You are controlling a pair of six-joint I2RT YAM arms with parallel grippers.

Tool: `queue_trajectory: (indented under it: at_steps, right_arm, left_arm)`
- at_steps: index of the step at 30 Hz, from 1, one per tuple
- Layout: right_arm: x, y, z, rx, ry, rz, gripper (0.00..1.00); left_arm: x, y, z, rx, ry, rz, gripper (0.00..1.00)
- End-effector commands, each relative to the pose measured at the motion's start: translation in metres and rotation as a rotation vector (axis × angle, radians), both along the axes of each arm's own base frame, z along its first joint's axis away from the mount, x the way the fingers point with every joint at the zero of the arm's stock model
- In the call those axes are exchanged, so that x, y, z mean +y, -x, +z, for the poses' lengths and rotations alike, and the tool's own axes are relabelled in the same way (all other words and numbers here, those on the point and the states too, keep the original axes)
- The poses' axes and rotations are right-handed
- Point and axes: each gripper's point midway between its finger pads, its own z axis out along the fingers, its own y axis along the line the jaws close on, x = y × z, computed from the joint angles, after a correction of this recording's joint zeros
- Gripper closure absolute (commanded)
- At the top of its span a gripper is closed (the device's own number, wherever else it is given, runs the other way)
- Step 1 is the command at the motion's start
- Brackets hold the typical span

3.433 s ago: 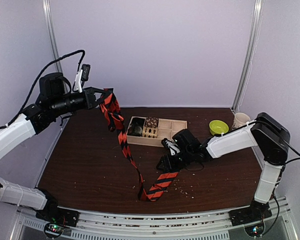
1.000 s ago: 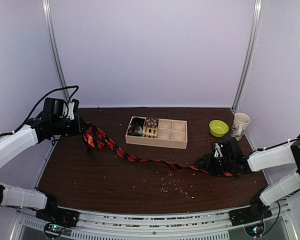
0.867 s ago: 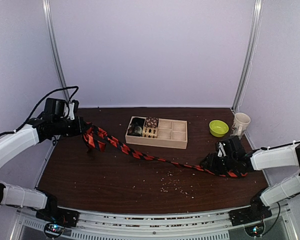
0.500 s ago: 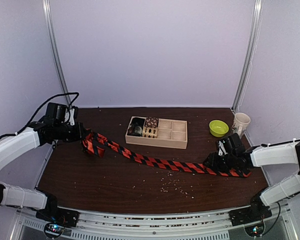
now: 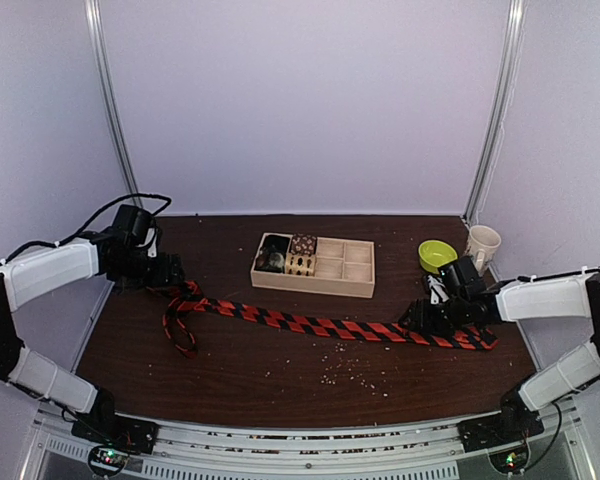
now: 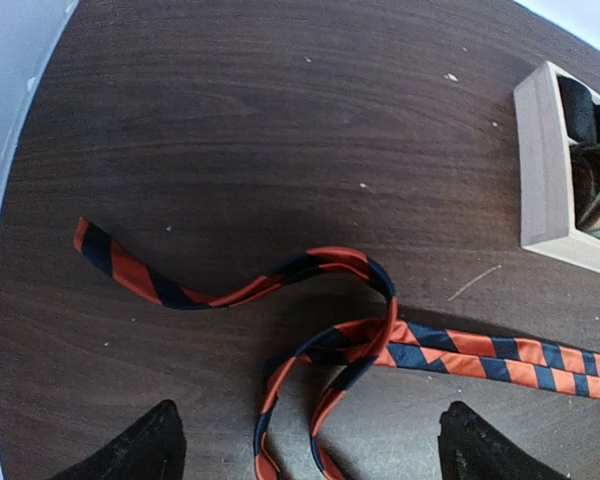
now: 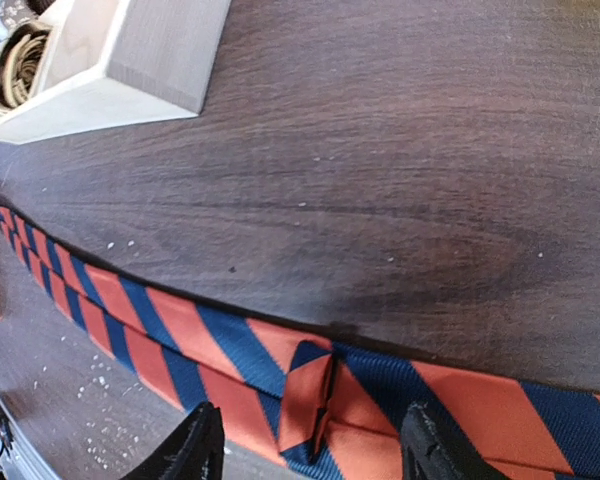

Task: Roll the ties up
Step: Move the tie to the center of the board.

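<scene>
The left arm reaches forward low, elbow bent, wrist tipped downward; the left gripper points down with jaws spread wide, its fingertips far apart; the right arm stretches low and nearly level toward the middle; the right gripper points down, jaws partly spread, its fingers apart.

Long red-orange and black striped fabric necktie lies stretched across the dark wooden counter. Its left end loops just beside the left jaws; the right jaws sit near its right end. Pale compartmented wooden tray stands behind.
</scene>
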Motion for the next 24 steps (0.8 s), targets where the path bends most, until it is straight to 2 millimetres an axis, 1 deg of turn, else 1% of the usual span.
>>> queue_trajectory:
  at_steps: [1, 3, 4, 5, 6, 7, 8, 10, 11, 12, 16, 17, 20, 24]
  right_arm:
    - [0.011, -0.001, 0.03, -0.061, -0.048, 0.073, 0.37]
    - [0.015, -0.002, 0.039, -0.083, -0.073, 0.087, 0.37]
    - [0.017, -0.002, 0.042, -0.088, -0.086, 0.093, 0.37]
    - [0.019, -0.002, 0.045, -0.093, -0.096, 0.099, 0.37]
    - [0.021, -0.002, 0.047, -0.096, -0.104, 0.104, 0.37]
    - [0.023, -0.002, 0.049, -0.098, -0.112, 0.112, 0.37]
    - [0.025, -0.001, 0.05, -0.098, -0.118, 0.118, 0.37]
    - [0.027, -0.001, 0.051, -0.097, -0.126, 0.126, 0.38]
    - [0.028, 0.0, 0.051, -0.096, -0.129, 0.131, 0.38]
    - [0.03, 0.001, 0.05, -0.094, -0.135, 0.134, 0.38]
    - [0.038, 0.003, 0.05, -0.088, -0.171, 0.142, 0.38]
    - [0.04, 0.003, 0.051, -0.089, -0.175, 0.144, 0.38]
    - [0.041, 0.003, 0.053, -0.094, -0.177, 0.148, 0.39]
    - [0.041, 0.004, 0.054, -0.095, -0.181, 0.146, 0.39]
  left_arm:
    - [0.036, -0.014, 0.003, -0.039, -0.119, 0.115, 0.12]
    - [0.047, -0.02, -0.009, -0.021, -0.119, 0.167, 0.16]
    - [0.05, -0.024, -0.014, -0.02, -0.119, 0.179, 0.19]
    - [0.049, -0.029, -0.017, -0.026, -0.109, 0.172, 0.24]
    - [0.044, -0.033, -0.021, -0.024, -0.092, 0.152, 0.3]
    - [0.035, -0.039, -0.021, -0.025, -0.056, 0.117, 0.37]
    - [0.022, -0.044, -0.023, -0.021, -0.009, 0.069, 0.41]
    - [-0.002, -0.049, -0.022, -0.032, 0.056, -0.016, 0.45]
    - [-0.008, -0.049, -0.024, -0.032, 0.049, -0.041, 0.45]
    - [-0.01, -0.05, -0.027, -0.025, 0.039, -0.053, 0.44]
    - [0.003, -0.057, -0.047, 0.051, -0.032, 0.007, 0.43]
    - [0.004, -0.06, -0.05, 0.061, -0.033, 0.022, 0.39]
    - [0.0, -0.066, -0.055, 0.059, 0.003, 0.053, 0.25]
    - [0.006, -0.068, -0.064, 0.081, 0.0, 0.116, 0.17]
